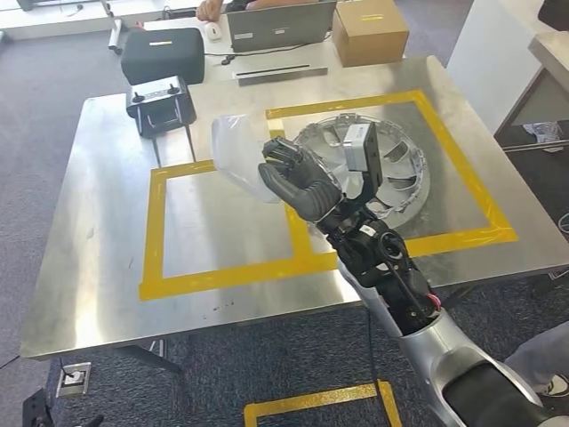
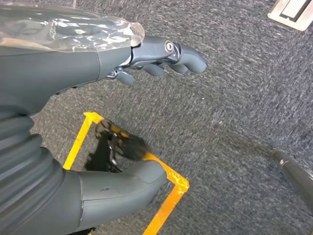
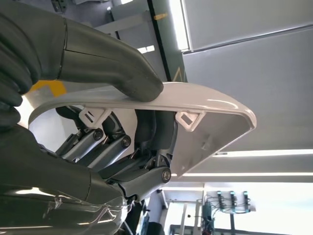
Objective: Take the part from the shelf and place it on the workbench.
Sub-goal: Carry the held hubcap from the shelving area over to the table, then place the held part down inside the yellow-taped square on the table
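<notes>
Silver and black, the right arm rises from the lower right of the head view and ends in the right hand (image 1: 299, 178), raised above the workbench (image 1: 100, 267). That hand grips the part (image 1: 238, 156), a pale, curved plastic piece held over the left one of two squares marked in yellow tape (image 1: 153, 231) on the metal top. From the right wrist camera the grip is plain: the thick thumb (image 3: 122, 68) presses on the outer face of the white part (image 3: 207, 105), while the darker fingers (image 3: 151, 129) curl against its inner side, where two small clip tabs stand out (one near the thumb, one farther along the shell). So the part is in the air, not yet on the metal.

Inside the right taped square lies a round silver wheel cover (image 1: 403, 165), partly hidden by the wrist. At the far edge of the bench sit a black controller (image 1: 160, 102) and a black case (image 1: 163, 53); beyond them are a laptop (image 1: 282, 25), a cardboard box (image 1: 369, 31) and a person's hand (image 1: 209, 9).

In the left wrist view, the left hand (image 2: 162, 54) hangs over grey carpet (image 2: 239, 98) with its fingers stretched out and apart, holding nothing; yellow floor tape (image 2: 173, 191) runs below it.
</notes>
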{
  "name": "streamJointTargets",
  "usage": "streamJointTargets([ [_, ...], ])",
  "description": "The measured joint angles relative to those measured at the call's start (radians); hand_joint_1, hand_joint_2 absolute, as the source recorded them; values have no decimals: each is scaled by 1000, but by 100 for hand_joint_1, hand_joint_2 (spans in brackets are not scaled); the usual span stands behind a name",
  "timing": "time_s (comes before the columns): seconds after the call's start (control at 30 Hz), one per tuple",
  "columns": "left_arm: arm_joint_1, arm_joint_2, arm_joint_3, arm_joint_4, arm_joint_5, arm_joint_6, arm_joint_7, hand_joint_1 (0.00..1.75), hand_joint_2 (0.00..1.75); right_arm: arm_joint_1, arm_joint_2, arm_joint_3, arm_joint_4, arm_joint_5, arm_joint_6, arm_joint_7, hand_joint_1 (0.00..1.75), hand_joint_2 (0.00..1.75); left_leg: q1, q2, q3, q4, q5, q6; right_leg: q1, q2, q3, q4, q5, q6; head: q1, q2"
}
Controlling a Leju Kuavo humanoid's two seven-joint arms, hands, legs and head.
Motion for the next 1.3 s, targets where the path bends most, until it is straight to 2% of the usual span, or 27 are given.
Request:
streamJointTargets([
  [0.03,2,0,0,0,-1,2,0,0,175,3,0,0,0,0,0,0,175,175,0,0,-42,34,-30,-1,2,1,9,0,-9,-2,-1,0],
  [0.07,4,-1,-1,0,-2,3,0,0,175,6,0,0,0,0,0,1,175,175,-1,0,-70,40,-51,1,4,3,19,0,-18,-3,-1,0],
  [0.1,5,-1,-1,0,-2,5,-1,0,175,7,0,0,0,0,-1,1,175,175,-2,0,-80,14,-47,5,6,5,30,0,-27,-5,-1,0],
  [0.13,5,-1,-1,0,-3,7,-1,0,175,7,0,0,0,0,-1,1,175,175,-4,0,-73,-44,-11,12,9,6,42,0,-36,-5,-1,0],
  [0.2,4,1,-2,0,-6,11,-3,0,175,7,0,1,0,3,-2,1,175,175,-14,-1,-38,-189,113,29,13,7,63,-1,-54,-3,-1,0],
  [0.23,3,1,-3,0,-7,13,-4,0,175,7,0,1,-1,8,-4,1,175,175,-20,-2,-24,-240,156,36,14,9,67,-2,-61,0,-2,0],
  [0.27,2,2,-4,0,-9,15,-6,0,175,7,0,1,-1,15,-6,1,175,175,-25,-3,-18,-263,180,39,13,10,69,-3,-67,5,-3,0],
  [0.33,0,3,-7,0,-12,20,-8,0,175,6,-1,1,-3,35,-9,0,175,175,-27,-5,-15,-264,176,42,13,12,72,-7,-77,16,-4,0],
  [0.4,-1,3,-9,0,-15,24,-10,0,175,5,-2,1,-7,63,-12,-4,175,175,-20,-5,-3,-267,172,48,14,8,68,16,-102,26,-2,0],
  [0.43,-2,2,-9,0,-16,27,-10,0,175,3,-3,0,-9,80,-13,-7,175,175,-17,-4,5,-271,169,52,15,6,50,58,-127,30,1,0],
  [0.5,-1,1,-10,0,-9,37,-2,0,175,4,-5,2,-12,125,-12,-11,175,175,-14,-3,16,-272,160,58,13,3,-21,202,-191,36,5,0],
  [0.53,3,1,-10,0,-2,41,3,0,175,6,-6,3,-13,148,-10,-11,175,175,-15,-3,21,-271,155,59,11,2,-62,274,-214,39,8,0],
  [0.57,10,1,-9,0,6,44,8,0,175,8,-6,6,-14,169,-7,-9,175,175,-15,-3,25,-269,149,58,10,2,-90,316,-218,41,9,0],
  [0.6,18,1,-9,0,14,42,10,0,175,9,-6,8,-16,186,-6,-5,175,175,-15,-4,31,-267,143,57,8,1,-99,315,-198,42,10,0],
  [0.63,27,1,-9,0,19,39,9,0,175,9,-6,11,-19,198,-6,-1,175,175,-14,-4,37,-263,136,55,6,1,-87,271,-157,43,11,0],
  [0.67,34,1,-9,0,24,33,5,0,175,8,-6,13,-23,209,-7,3,175,175,-14,-5,43,-259,129,52,5,0,-60,197,-106,43,12,0],
  [0.7,39,3,-9,0,29,27,0,0,175,6,-6,14,-27,223,-8,5,175,175,-15,-7,46,-253,122,48,5,1,-32,123,-68,42,13,0],
  [0.73,41,4,-9,0,33,23,-5,0,175,2,-6,16,-31,239,-9,7,175,175,-17,-8,45,-247,118,44,4,2,-7,65,-44,39,14,0],
  [0.77,42,6,-9,0,37,19,-10,0,175,-2,-6,20,-34,261,-8,8,175,175,-19,-10,42,-242,114,41,4,3,7,32,-36,36,14,0],
  [0.9,51,13,-9,0,46,18,-25,0,175,-29,-3,49,-29,379,2,13,175,175,-21,-13,33,-236,114,49,8,6,13,21,-40,30,7,0],
  [0.97,54,14,-10,0,47,19,-28,0,175,-52,1,67,-12,431,4,7,175,175,-20,-13,35,-240,115,48,10,6,13,21,-41,27,5,0],
  [1.1,55,14,-10,0,49,22,-31,0,175,-73,6,100,29,487,3,-27,175,175,-19,-14,38,-247,116,43,12,3,14,21,-44,21,4,0],
  [1.23,58,14,-9,0,52,31,-30,0,175,-84,7,130,71,568,-8,-71,175,175,-17,-14,38,-249,115,31,13,3,14,21,-46,18,4,0],
  [1.3,58,14,-9,0,57,40,-28,0,175,-87,8,154,101,642,-21,-110,175,175,-17,-15,38,-249,114,28,13,3,14,21,-46,17,4,0],
])
